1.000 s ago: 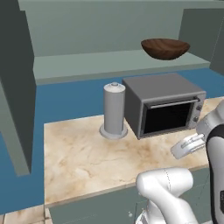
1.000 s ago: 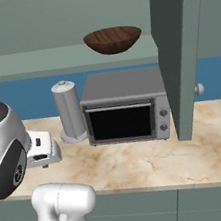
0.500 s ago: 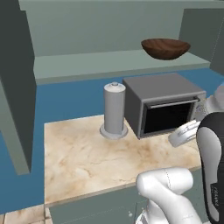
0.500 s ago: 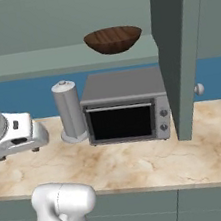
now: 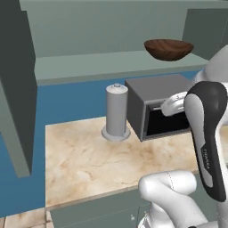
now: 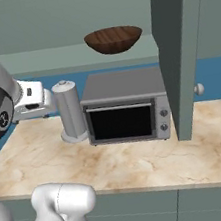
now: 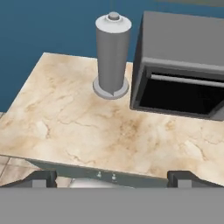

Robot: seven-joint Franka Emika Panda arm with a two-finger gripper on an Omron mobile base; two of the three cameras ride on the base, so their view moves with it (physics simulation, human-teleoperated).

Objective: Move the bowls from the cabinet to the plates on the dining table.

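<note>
Sitting on the cabinet shelf (image 6: pixel 48 59), brown bowl (image 6: pixel 113 39), toaster oven (image 6: pixel 127 107) beneath, grey canister (image 6: pixel 70 111) beside, pincer (image 7: pixel 113 178) released

The light is even and soft, with no glare. Only a faint shadow lies under the grey canister (image 7: pixel 113 52). All pictures are sharp, without blur or distortion.

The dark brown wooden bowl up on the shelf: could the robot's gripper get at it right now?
Probably yes: the dark brown wooden bowl sits exposed on the pale green shelf, cabinet door swung aside. The open gripper hangs lower, above the counter.
</note>
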